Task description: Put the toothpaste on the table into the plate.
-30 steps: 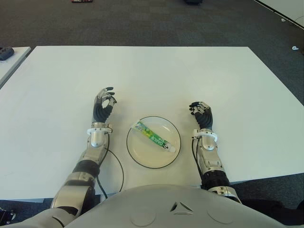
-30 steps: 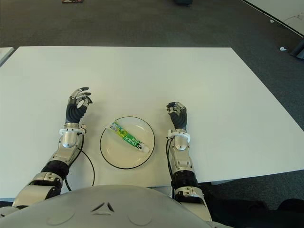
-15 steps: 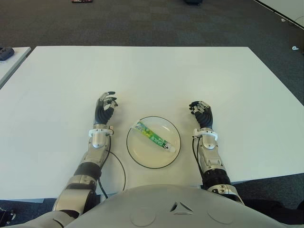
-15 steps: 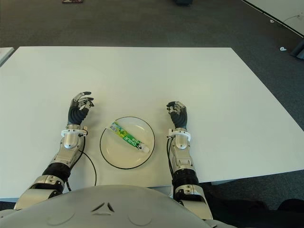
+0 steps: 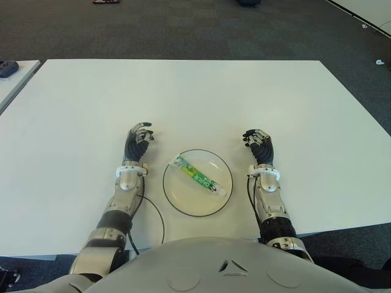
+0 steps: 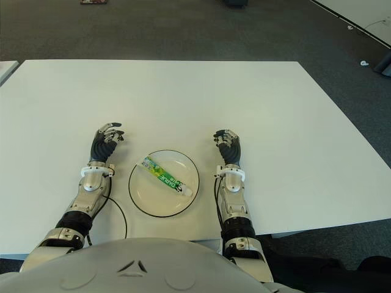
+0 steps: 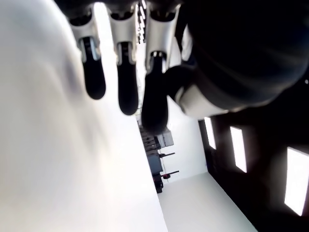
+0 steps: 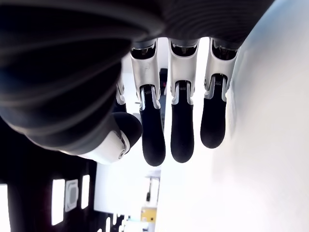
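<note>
**Toothpaste lying in the plate, both our hands empty**

Going from left to right in the lower middle of the frame: our left hand [image 5: 138, 138] is showing just left of the plate, its fingers [image 7: 126, 84] hanging loosely curled and gripping nothing. The round, dark-rimmed plate [image 5: 173, 200] is sitting on the white table [image 5: 195, 97] between our hands, and the green-and-white toothpaste tube [image 5: 198, 176] is lying diagonally inside it. Our right hand [image 5: 259, 146] is showing just right of the plate, fingers [image 8: 182, 130] relaxed and holding nothing.
</note>
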